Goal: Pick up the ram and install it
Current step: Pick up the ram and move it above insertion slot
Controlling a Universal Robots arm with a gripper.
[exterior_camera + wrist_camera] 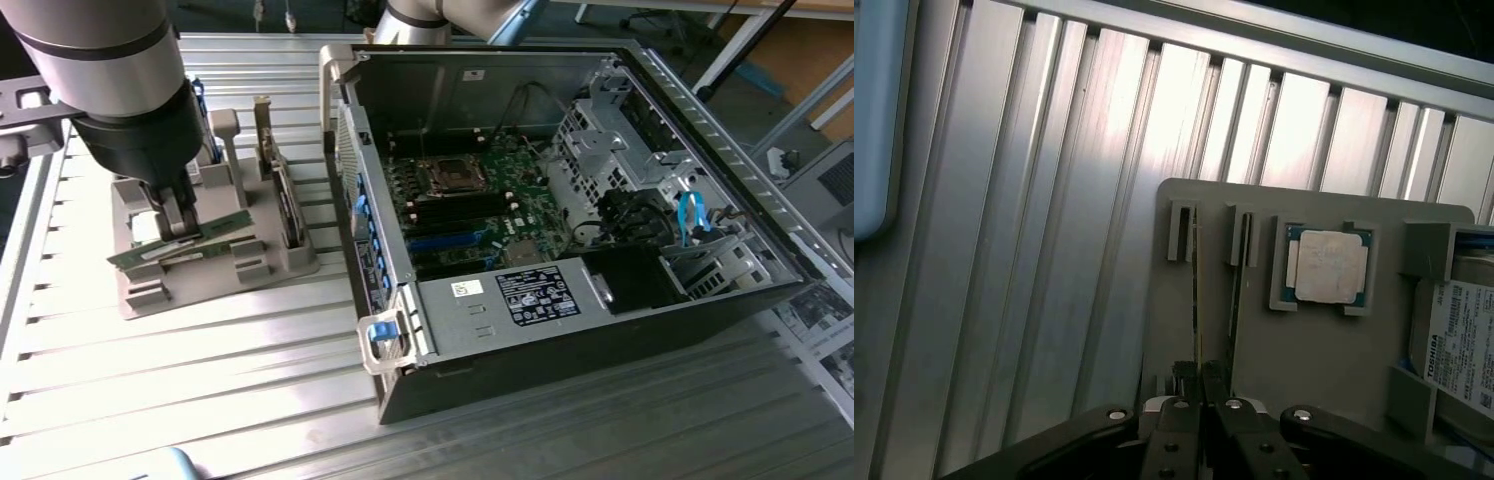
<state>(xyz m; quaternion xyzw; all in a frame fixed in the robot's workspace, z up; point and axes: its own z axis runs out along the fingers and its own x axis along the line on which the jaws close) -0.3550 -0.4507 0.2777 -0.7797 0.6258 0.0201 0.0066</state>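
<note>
The ram (180, 249), a narrow green stick, is at the gray parts holder (267, 262) on the exterior view's left, held tilted above the holder's low posts. In the wrist view it shows edge-on as a thin line leading from a slotted block down to the fingertips. The tool (174, 222) stands straight down over its middle with the fingers drawn together on the stick's two faces, so it is clamped on the ram. The stick is already clear of its slots. Just beside it on the holder lies the square silver CPU chip (1326, 266) in its own recess, then the Toshiba hard drive (1464, 340), and an expansion card (280, 190) stands upright on the holder's far side. The holder rests on the slatted aluminium table (200, 380), and the open computer case (454, 300) lies well apart on the exterior view's right with its motherboard (527, 215) exposed. By my reading, the pick-up step is in hand and the grasp is made, while the install has not begun. Carrying the stick away calls for keeping it clear of the posts and the neighbouring parts. Seating it calls for lining its edge up squarely with one of the long black slots (461, 212).
</note>
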